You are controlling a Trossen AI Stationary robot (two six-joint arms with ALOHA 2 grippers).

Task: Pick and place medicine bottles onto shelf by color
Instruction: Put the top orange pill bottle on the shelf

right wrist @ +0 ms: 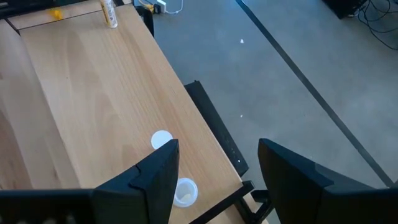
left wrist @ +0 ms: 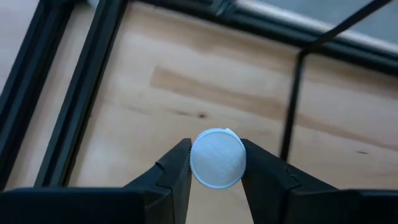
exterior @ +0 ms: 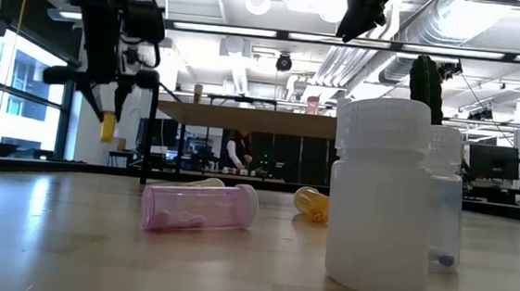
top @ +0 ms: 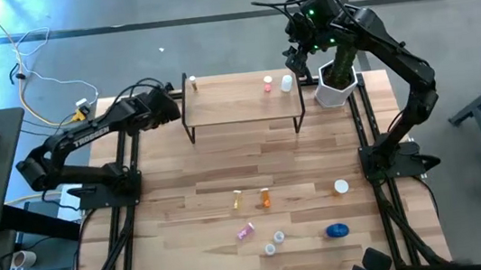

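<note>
Up high, left tool (left wrist: 216,163) pinching yellow bottle (exterior: 107,126), beside shelf (top: 237,108)

No text, label, brand, number or sign can be read anywhere, except that faint pale lettering on the left arm (top: 86,134), left of centre in the high view, reads TROSSEN.

In the left wrist view only the white cap (left wrist: 216,158) of the held bottle shows; its body is hidden underneath. In the low view a big white bottle (exterior: 381,197) hides most of the clear bottle (exterior: 444,197) behind it. The cactus (exterior: 426,87) peeks over them, pot hidden. From above, the table bottles are too small to read.
</note>
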